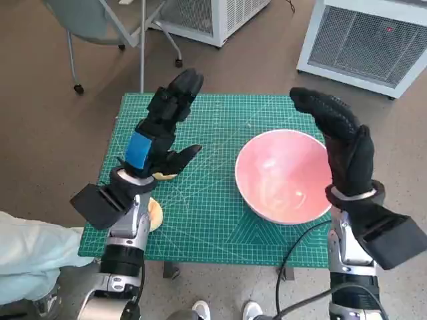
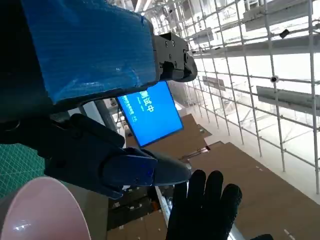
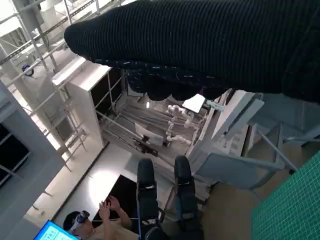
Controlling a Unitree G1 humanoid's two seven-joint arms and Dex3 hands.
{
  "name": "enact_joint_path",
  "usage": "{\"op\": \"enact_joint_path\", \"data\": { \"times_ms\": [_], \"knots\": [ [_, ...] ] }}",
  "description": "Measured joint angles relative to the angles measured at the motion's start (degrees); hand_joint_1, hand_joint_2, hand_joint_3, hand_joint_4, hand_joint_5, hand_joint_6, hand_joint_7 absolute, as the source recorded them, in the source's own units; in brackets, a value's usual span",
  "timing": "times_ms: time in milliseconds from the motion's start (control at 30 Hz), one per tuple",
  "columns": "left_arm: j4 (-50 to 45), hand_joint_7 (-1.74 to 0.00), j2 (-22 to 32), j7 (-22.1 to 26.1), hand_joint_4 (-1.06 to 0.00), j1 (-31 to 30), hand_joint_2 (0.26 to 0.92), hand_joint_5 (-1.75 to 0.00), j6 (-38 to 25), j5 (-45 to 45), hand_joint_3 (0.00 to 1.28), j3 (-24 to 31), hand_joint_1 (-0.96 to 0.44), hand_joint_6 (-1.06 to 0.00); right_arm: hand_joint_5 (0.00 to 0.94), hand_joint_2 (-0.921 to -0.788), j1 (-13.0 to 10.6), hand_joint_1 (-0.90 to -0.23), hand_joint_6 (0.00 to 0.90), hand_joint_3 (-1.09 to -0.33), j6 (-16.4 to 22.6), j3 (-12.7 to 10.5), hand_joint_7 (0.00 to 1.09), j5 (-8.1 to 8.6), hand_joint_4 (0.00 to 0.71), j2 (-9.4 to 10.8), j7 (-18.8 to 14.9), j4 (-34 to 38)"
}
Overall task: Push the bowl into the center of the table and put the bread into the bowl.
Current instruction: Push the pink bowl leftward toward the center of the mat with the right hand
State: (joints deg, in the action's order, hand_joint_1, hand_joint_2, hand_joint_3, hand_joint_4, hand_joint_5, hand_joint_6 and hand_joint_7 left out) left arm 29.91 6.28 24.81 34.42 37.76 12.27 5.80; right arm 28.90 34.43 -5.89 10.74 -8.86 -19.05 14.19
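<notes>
Bowl (image 1: pixel 283 177): pink, upright, sits on the right half of the green cutting mat (image 1: pixel 213 220) that covers the table, its rim close to the mat's right edge. Bread (image 1: pixel 155 213): a pale piece lies near the mat's left front edge, mostly hidden behind the left forearm; a second pale bit shows just under the left hand (image 1: pixel 157 137). Left hand is raised above the mat's left side, fingers stretched forward and apart, holding nothing. Right hand (image 1: pixel 343 143) is raised beside the bowl's right rim, fingers extended and apart, holding nothing; the palm does not touch the rim. A person (image 3: pixel 92 225) sits far off in the right wrist view.
</notes>
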Motion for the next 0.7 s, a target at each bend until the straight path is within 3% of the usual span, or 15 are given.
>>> {"op": "enact_joint_path", "data": {
  "times_ms": [700],
  "knots": [
    [0.0,-0.35,0.0,0.0,-0.18,0.0,0.921,0.0,-0.1,0.0,0.34,0.1,-0.62,-0.07,0.001,-0.921,-0.8,-0.655,-0.001,-0.726,0.2,-0.7,0.37,-0.72,0.057,0.0,0.9,0.0]
  ]
}}
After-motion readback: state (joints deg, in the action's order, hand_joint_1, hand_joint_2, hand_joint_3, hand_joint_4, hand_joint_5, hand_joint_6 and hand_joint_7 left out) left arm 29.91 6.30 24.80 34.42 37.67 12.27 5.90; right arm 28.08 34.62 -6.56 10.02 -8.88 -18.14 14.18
